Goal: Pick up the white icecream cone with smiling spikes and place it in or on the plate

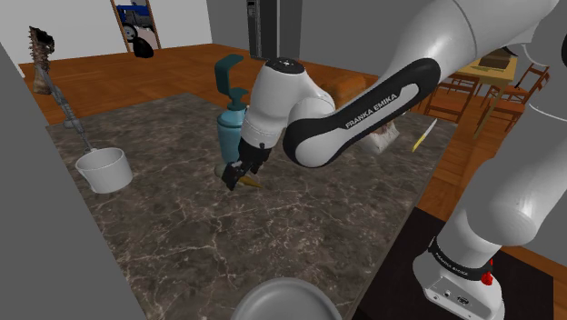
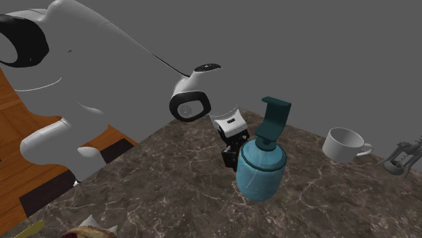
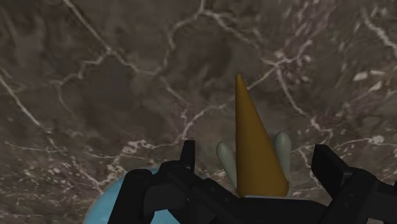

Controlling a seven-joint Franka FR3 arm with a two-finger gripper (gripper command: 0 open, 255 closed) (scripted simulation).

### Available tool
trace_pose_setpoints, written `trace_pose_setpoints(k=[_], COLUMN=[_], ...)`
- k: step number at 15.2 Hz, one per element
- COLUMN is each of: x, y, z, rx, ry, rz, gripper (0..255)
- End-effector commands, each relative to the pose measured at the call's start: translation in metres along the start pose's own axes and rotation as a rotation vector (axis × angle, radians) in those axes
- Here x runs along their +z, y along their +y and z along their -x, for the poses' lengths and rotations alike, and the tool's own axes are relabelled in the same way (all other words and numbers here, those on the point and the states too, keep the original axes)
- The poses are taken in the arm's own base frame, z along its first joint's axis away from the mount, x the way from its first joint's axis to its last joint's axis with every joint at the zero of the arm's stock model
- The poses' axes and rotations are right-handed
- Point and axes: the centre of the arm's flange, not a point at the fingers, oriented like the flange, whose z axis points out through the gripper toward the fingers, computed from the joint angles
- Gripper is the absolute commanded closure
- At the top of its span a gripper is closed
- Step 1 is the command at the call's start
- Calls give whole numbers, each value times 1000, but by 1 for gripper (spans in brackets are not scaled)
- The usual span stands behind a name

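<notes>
Down low, gripper [image 1: 238,173] apart astride cone [image 3: 254,146], pump bottle [image 1: 229,127] just beside, marble tabletop [image 3: 95,95] beyond.

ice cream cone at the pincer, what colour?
Orange-brown cone, with pale whitish spikes at its sides; clearest in the wrist view.

Teal pump bottle [image 2: 260,169], white mug [image 2: 345,144], marble counter [image 1: 273,227]

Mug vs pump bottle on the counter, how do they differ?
Colour: the mug is white, the pump bottle is blue with a teal pump head.
Height: the pump bottle stands taller than the mug.
Top: the mug is open and has a side handle, the pump bottle is capped by its pump.
Both stand upright on the dark marbled counter.
</notes>
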Motion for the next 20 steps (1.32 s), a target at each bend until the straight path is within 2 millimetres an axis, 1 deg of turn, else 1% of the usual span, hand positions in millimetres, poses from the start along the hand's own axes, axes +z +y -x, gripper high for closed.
trace_pose_setpoints(k=[1,6,7,16,20], x=[1,1,1,1,-18], y=[0,0,0,0,-1], z=[0,0,0,0,-8], rx=[0,0,0,0,0], ry=[0,0,0,0,0], rz=[0,0,0,0,0], gripper=[0,0,255,255,255])
